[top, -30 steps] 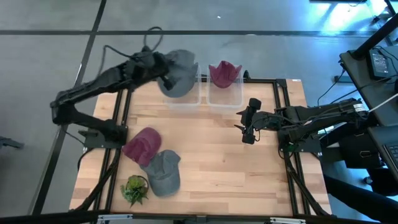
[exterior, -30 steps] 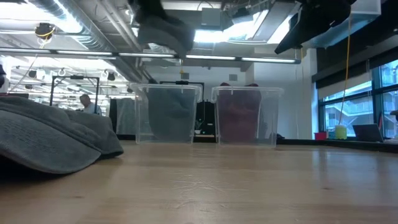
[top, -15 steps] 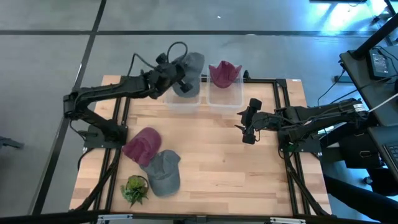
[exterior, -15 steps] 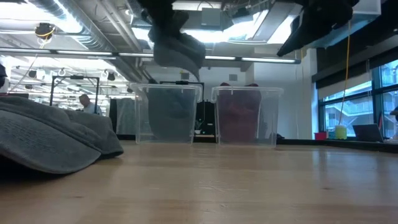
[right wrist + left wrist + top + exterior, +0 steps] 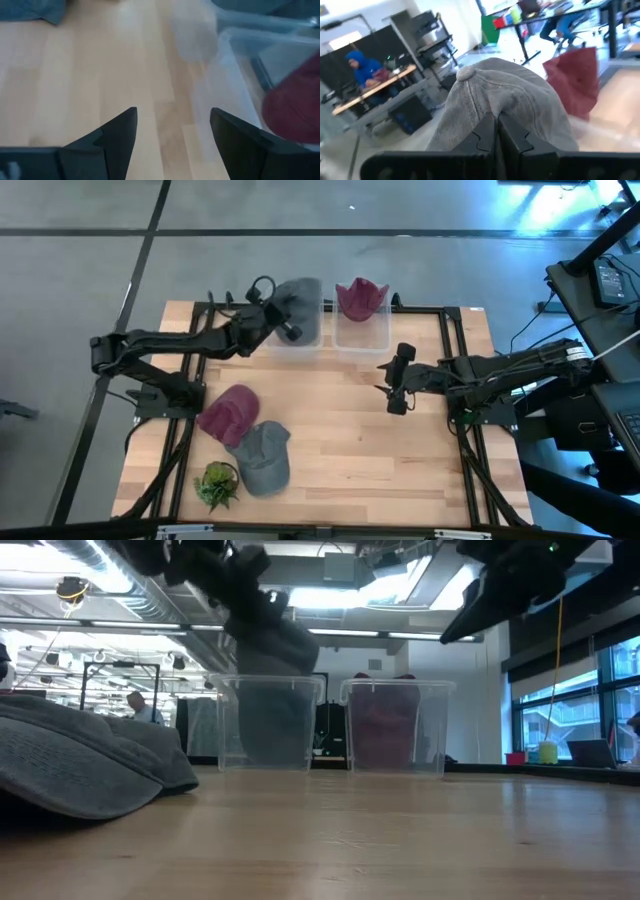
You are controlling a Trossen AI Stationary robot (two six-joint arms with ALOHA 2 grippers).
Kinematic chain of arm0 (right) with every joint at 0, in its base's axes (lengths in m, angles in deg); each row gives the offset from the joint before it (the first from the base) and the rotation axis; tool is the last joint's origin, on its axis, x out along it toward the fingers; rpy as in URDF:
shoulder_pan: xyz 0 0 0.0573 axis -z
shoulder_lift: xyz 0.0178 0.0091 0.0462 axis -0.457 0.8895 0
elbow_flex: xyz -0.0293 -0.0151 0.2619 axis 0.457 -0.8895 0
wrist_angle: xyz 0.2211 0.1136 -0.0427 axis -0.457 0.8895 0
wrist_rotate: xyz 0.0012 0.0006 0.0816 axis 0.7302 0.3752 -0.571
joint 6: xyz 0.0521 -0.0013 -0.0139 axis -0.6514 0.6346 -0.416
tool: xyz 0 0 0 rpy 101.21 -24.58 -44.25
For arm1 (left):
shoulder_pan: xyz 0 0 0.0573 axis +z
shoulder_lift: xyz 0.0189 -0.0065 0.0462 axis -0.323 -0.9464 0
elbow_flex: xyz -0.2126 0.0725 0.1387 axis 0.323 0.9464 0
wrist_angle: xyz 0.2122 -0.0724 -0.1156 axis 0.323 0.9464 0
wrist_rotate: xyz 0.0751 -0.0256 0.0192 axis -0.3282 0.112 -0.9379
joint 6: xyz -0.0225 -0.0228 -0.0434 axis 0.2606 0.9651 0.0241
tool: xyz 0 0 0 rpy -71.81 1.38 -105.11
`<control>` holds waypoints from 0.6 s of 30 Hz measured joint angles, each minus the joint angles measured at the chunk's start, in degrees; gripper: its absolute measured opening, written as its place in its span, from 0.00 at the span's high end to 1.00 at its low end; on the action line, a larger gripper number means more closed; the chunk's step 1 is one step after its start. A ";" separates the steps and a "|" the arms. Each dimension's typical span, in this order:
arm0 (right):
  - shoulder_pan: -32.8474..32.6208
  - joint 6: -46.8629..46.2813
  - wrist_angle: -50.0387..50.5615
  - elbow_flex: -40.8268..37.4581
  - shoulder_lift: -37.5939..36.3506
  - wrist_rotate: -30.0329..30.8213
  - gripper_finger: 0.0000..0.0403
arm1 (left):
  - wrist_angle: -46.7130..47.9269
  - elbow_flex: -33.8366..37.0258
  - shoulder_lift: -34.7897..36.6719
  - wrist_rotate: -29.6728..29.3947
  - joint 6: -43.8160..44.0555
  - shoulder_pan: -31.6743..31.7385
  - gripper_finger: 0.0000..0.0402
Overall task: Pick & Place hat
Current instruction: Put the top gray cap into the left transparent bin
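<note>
A grey hat [image 5: 302, 302] hangs in my left gripper [image 5: 281, 321] over the left clear bin [image 5: 297, 345] at the table's far edge. In the low view the grey hat [image 5: 272, 640] sits just above that bin's rim [image 5: 265, 682]. The left wrist view shows its crown and top button [image 5: 465, 73]. A maroon hat [image 5: 360, 297] lies in the right clear bin [image 5: 361, 338]. My right gripper [image 5: 393, 388] hovers open over the table's middle right, touching nothing. My left gripper [image 5: 496, 120] is shut on the grey hat's crown cloth [image 5: 496, 107], a raised fold of it pinched between the two fingers, below the top button. The fingers come slanting from the table's left side. The hat is lifted clear and droops over the left bin.
A second maroon hat [image 5: 229, 412], a second grey hat [image 5: 265, 457] and a small green plant [image 5: 217, 484] lie on the table's near left. Bare wood [image 5: 370, 450] spreads across the middle and right. A black frame [image 5: 455, 370] rims the table.
My left gripper has carried the grey hat rightward along the far edge and down, from high above the left bin to just above its rim. It has stayed shut on the hat throughout.
</note>
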 joint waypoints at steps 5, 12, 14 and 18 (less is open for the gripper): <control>0.00 0.85 -0.59 0.00 0.00 -1.03 0.38 | -4.54 4.63 -0.65 -0.50 4.39 1.01 0.99; 0.00 0.89 -1.22 0.00 0.00 -1.01 0.38 | -14.04 9.27 -4.14 1.87 6.05 2.55 0.99; 0.00 0.89 -1.27 0.00 0.00 -1.01 0.38 | -14.98 9.35 -5.56 2.72 4.22 3.02 0.98; 0.00 0.84 -1.27 0.02 0.00 -1.01 0.38 | -15.97 9.33 -7.98 3.50 5.64 3.81 0.96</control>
